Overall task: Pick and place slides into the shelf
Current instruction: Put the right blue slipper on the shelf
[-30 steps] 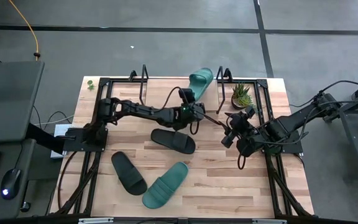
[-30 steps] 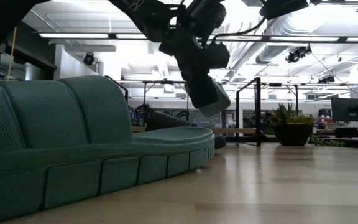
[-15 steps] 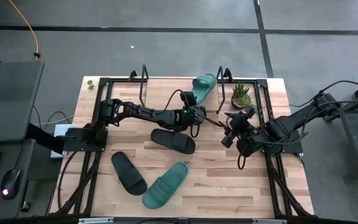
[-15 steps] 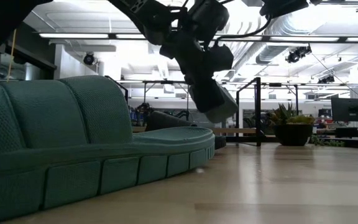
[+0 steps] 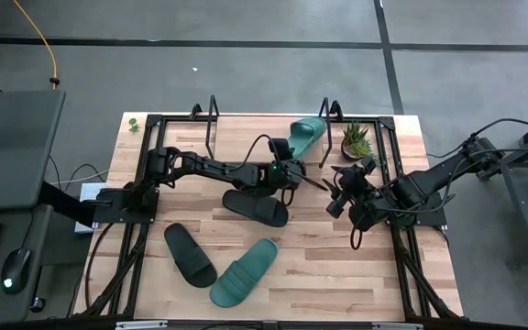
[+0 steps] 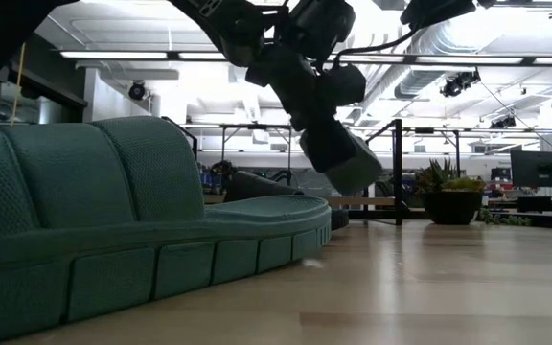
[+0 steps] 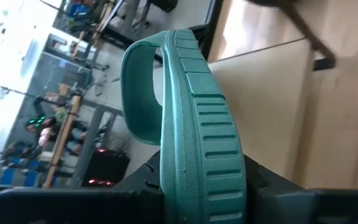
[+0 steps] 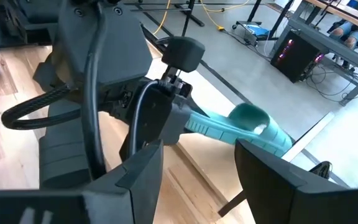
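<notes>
My left gripper is shut on a teal slide and carries it above the far middle of the table, its toe end toward the potted plant. In the low view this slide hangs in the air. The shelf's black frame ends stand at the table's far edge. One black slide lies flat just near of the left gripper. A second black slide and a second teal slide lie flat toward the near edge. My right gripper waits open at the right, touching nothing. My left gripper pinches the teal slide's sole at the end opposite the strap, one finger on each broad face, with the ribbed side edge toward the wrist camera. The slide is lifted clear and is held roughly level. Its strap is at the end away from the fingers.
A small potted plant stands at the far right, close to the carried slide's toe. Black frame rails run along the table's left and right sides. In the low view the near teal slide fills the left foreground.
My left gripper has swung the teal slide toward the table's right and lowered it. The slide has turned about from pointing at the far edge toward pointing at the plant. The right arm has kept still.
</notes>
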{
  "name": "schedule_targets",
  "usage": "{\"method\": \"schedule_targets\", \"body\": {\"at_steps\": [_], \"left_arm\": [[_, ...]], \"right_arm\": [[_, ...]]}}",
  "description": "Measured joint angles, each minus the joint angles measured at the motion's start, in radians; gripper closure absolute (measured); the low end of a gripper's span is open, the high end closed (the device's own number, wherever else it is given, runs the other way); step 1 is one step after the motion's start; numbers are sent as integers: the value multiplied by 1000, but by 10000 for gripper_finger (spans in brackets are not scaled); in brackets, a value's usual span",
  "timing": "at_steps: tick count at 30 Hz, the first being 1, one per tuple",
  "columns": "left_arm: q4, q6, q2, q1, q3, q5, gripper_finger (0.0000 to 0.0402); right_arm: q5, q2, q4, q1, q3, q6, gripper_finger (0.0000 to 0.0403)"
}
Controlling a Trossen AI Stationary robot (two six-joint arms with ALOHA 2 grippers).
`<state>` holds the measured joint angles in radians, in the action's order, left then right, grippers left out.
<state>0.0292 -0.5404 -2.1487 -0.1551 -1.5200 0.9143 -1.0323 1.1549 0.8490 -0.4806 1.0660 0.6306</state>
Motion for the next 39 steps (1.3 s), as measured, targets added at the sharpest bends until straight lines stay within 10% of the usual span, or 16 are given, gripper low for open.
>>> {"method": "schedule_targets", "body": {"at_steps": [19, 39], "left_arm": [[-16, -5, 1, -8, 0, 93, 225], [-366, 269, 2, 19, 1, -63, 36]], "right_arm": [[19, 0, 0, 0, 0, 2, 213], [49, 0, 0, 0, 0, 2, 213]]}}
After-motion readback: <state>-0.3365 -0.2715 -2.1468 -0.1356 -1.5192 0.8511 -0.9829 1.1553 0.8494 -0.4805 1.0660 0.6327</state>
